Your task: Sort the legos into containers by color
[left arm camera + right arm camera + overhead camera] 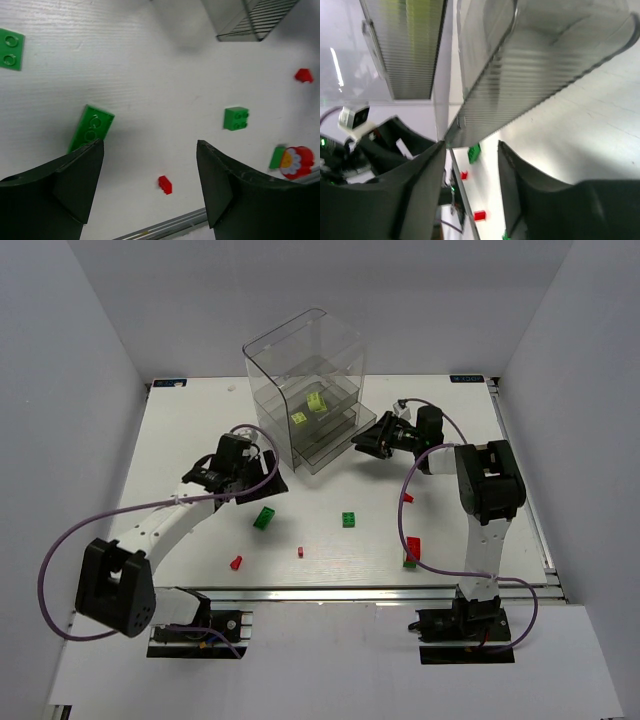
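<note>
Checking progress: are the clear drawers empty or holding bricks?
Holding bricks: two yellow-green bricks lie inside the drawers; no other colour shows inside them.

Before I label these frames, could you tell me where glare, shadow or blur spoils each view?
Top external: evenly lit, with a bright glare strip along the near edge of the table. Left wrist: sharp, green brick crisp, soft shadow beside the containers. Right wrist: the clear drawer looms close, blurred and streaky.

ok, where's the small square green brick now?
Top view, mid-table: the square green brick sits loose in front of the clear drawer unit, right of the longer green brick.
</note>
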Controlling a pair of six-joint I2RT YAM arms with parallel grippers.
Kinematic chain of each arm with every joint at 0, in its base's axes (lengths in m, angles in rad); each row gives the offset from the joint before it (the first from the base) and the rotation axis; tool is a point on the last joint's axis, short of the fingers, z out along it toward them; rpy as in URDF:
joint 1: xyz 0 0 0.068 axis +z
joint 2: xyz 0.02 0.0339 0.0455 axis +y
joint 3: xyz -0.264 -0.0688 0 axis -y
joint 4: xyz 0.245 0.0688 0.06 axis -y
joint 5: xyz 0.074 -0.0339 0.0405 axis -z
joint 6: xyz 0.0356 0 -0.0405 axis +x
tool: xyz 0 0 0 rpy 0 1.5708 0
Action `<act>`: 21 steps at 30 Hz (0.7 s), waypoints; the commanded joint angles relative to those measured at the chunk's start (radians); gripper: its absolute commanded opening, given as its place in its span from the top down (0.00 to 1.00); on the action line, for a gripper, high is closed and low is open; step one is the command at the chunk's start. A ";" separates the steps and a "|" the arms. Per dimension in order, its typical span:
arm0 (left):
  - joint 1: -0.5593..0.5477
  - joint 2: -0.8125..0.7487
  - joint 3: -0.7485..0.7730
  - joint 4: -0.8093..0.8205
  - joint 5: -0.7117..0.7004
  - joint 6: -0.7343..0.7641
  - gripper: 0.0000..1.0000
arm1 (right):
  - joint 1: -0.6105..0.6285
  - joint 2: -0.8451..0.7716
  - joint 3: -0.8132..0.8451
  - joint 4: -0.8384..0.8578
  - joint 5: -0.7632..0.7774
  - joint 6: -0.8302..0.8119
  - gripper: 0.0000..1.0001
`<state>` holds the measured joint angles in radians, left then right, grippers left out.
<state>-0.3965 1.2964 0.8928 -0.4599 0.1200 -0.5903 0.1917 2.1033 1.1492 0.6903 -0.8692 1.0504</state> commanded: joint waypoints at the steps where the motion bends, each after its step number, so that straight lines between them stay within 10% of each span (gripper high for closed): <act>1: -0.004 0.055 0.076 -0.100 -0.039 0.102 0.16 | -0.008 -0.029 0.038 -0.046 -0.069 -0.101 0.47; 13: -0.068 0.263 0.153 -0.215 -0.266 0.158 0.17 | -0.064 -0.173 0.179 -0.773 -0.162 -0.787 0.38; 21: -0.125 0.372 0.182 -0.212 -0.347 0.165 0.23 | -0.104 -0.258 0.211 -0.881 -0.152 -0.964 0.38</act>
<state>-0.5049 1.6588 1.0298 -0.6624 -0.1627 -0.4370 0.0967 1.8896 1.3315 -0.1062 -0.9993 0.1947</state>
